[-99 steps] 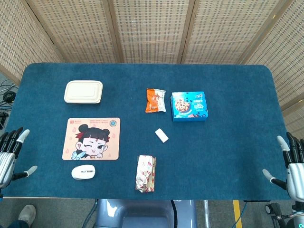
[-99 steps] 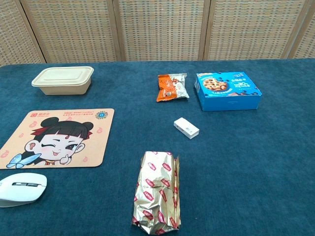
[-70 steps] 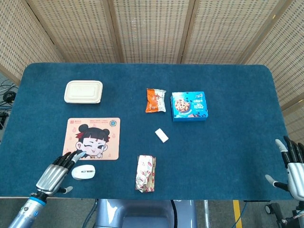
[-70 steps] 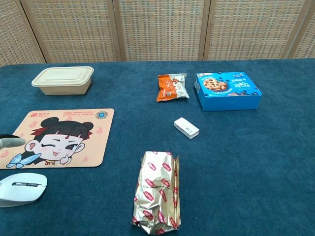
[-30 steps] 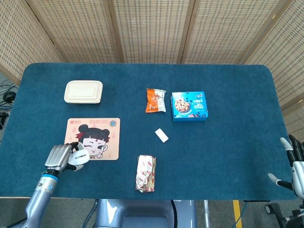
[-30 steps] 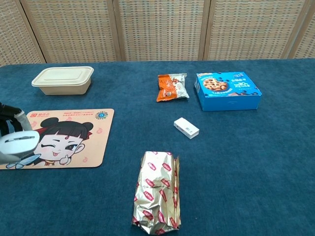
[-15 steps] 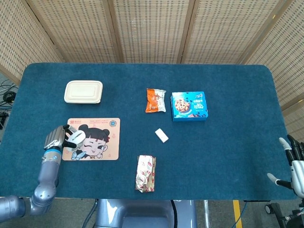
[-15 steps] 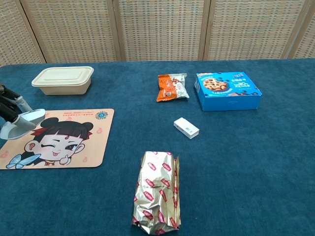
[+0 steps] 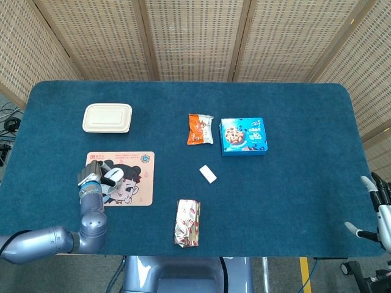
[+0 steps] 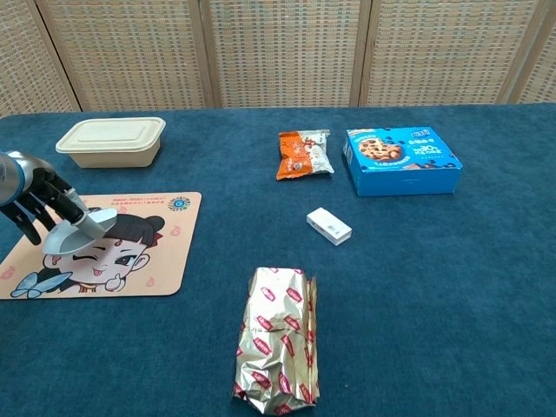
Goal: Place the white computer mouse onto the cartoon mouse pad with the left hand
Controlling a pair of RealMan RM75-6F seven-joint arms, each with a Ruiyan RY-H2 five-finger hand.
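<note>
My left hand (image 9: 93, 176) (image 10: 39, 206) grips the white computer mouse (image 9: 112, 176) (image 10: 78, 230) and holds it over the left half of the cartoon mouse pad (image 9: 137, 165) (image 10: 161, 252). In the chest view the mouse is tilted and seems slightly above the pad; whether it touches is not clear. The pad is pink with a winking cartoon girl and lies at the front left of the table. My right hand (image 9: 380, 210) shows at the lower right edge of the head view, off the table, fingers spread and holding nothing.
A beige lidded food box (image 9: 107, 118) sits behind the pad. An orange snack bag (image 9: 200, 129), a blue cookie box (image 9: 244, 135), a small white block (image 9: 208, 174) and a foil snack pack (image 9: 187, 222) lie on the blue table (image 9: 305, 171).
My left hand reached the mouse at the table's front edge, took hold of it, lifted it and carried it back and right over the pad. The right hand stayed put.
</note>
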